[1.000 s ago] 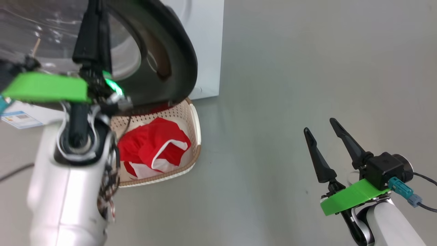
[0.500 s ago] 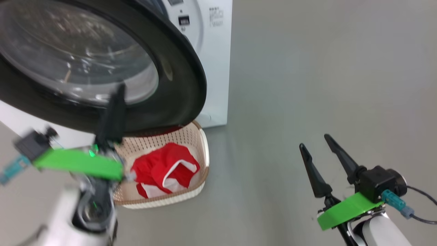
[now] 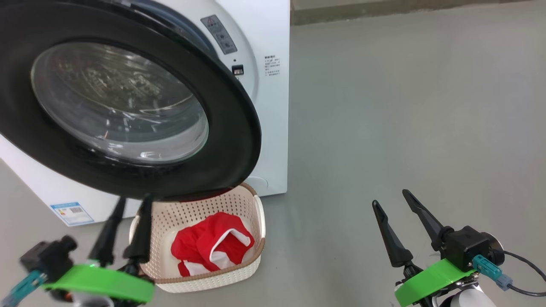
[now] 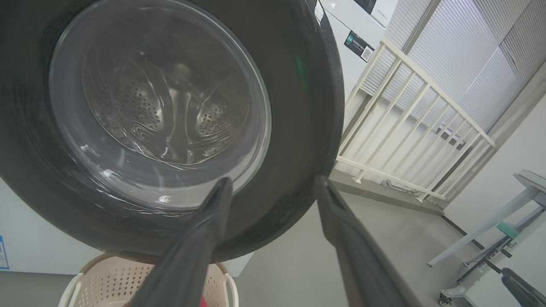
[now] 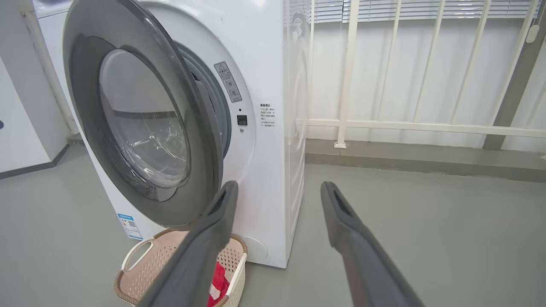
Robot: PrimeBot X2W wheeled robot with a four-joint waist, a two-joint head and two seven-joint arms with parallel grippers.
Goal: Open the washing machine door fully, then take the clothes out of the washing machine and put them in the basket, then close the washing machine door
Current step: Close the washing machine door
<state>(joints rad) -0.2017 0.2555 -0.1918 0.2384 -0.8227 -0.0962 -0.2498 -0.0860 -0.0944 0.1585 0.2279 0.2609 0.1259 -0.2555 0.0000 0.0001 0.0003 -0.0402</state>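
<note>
Left pincer (image 3: 134, 198) dropped below door (image 3: 239, 128) edge

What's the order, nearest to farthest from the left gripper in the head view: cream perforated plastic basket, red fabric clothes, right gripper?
1. Cream perforated plastic basket, beside the left gripper.
2. Red fabric clothes, inside it.
3. Right gripper, far right.

I look over a smooth grey floor (image 3: 405, 106) to a pale railing (image 5: 426, 126) at its far edge, slatted blinds (image 4: 469, 64) behind it and a light table frame (image 4: 529, 181) nearby.
</note>
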